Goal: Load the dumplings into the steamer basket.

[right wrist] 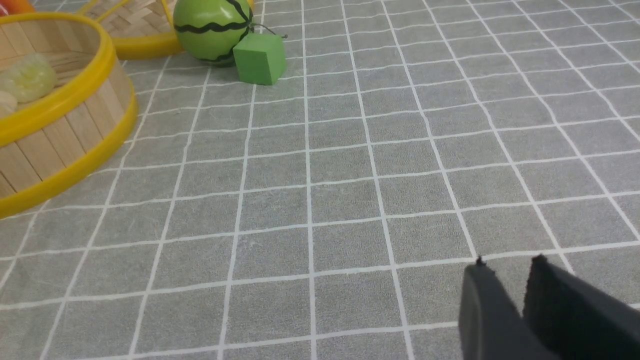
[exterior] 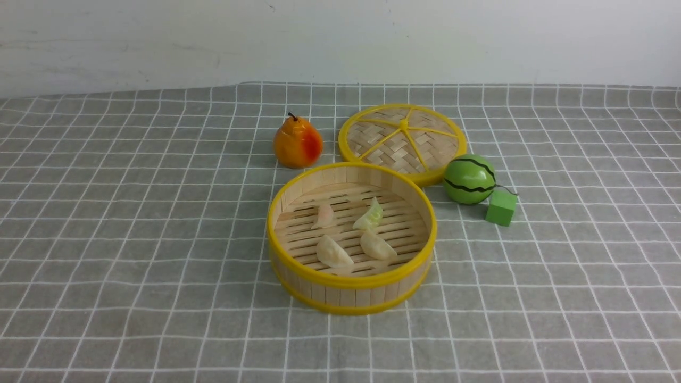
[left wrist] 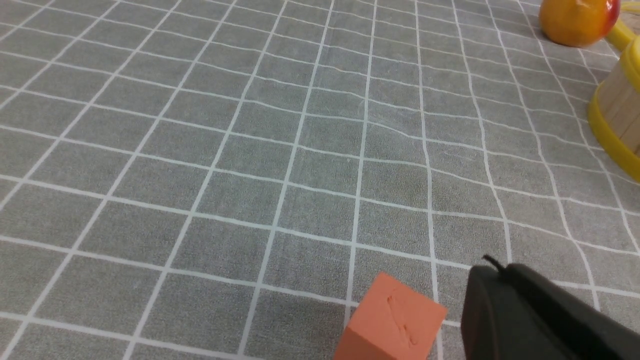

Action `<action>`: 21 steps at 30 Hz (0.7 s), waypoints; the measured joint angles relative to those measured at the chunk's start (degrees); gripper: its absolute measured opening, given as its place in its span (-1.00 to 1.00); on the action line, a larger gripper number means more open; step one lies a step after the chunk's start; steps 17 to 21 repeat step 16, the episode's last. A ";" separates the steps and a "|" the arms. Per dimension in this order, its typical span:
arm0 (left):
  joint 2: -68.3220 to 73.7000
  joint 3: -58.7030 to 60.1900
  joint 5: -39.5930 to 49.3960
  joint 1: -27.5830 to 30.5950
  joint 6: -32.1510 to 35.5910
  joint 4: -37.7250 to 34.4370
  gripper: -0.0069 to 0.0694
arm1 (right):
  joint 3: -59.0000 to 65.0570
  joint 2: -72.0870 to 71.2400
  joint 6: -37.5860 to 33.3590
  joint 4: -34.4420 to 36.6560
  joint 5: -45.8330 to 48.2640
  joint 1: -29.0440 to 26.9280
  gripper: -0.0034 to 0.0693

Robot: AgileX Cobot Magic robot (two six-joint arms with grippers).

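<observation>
The steamer basket [exterior: 351,290] stands at the middle of the checked cloth. Four dumplings lie on its slatted floor: a pinkish one [exterior: 323,216], a pale green one [exterior: 370,215] and two cream ones [exterior: 333,251] [exterior: 376,245]. Neither gripper shows in the front view. In the left wrist view my left gripper [left wrist: 492,270] is shut and empty, low over the cloth, with the basket's wall [left wrist: 617,110] far off. In the right wrist view my right gripper [right wrist: 510,262] has a narrow gap between its tips and holds nothing. The basket [right wrist: 60,135] and the green dumpling [right wrist: 30,77] are well away from it.
An orange-red pear [exterior: 297,142] and the flat woven lid [exterior: 403,141] lie behind the basket. A green watermelon ball [exterior: 470,178] and a green cube [exterior: 501,207] sit at its right. An orange cube [left wrist: 395,320] lies on the cloth beside my left gripper.
</observation>
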 joint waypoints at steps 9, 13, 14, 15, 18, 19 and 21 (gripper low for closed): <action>0.00 0.00 0.00 0.00 0.00 0.00 -0.81 | 0.00 0.00 0.00 0.00 0.00 0.00 -0.50; 0.00 0.00 0.00 0.00 0.00 0.00 -0.81 | 0.00 0.00 0.00 0.00 0.00 0.00 -0.50; 0.00 0.00 0.00 0.00 0.00 0.00 -0.80 | 0.00 0.00 0.00 0.00 0.00 0.00 -0.49; 0.00 0.00 0.00 0.00 0.00 0.00 -0.80 | 0.00 0.00 0.00 0.00 0.00 0.00 -0.48; 0.00 0.00 0.00 0.00 0.00 0.00 -0.80 | 0.00 0.00 0.00 0.00 0.00 0.00 -0.48; 0.00 0.00 0.00 0.00 0.00 0.00 -0.80 | 0.00 0.00 0.00 0.00 0.00 0.00 -0.48; 0.00 0.00 0.00 0.00 0.00 0.00 -0.80 | 0.00 0.00 0.00 0.00 0.00 0.00 -0.48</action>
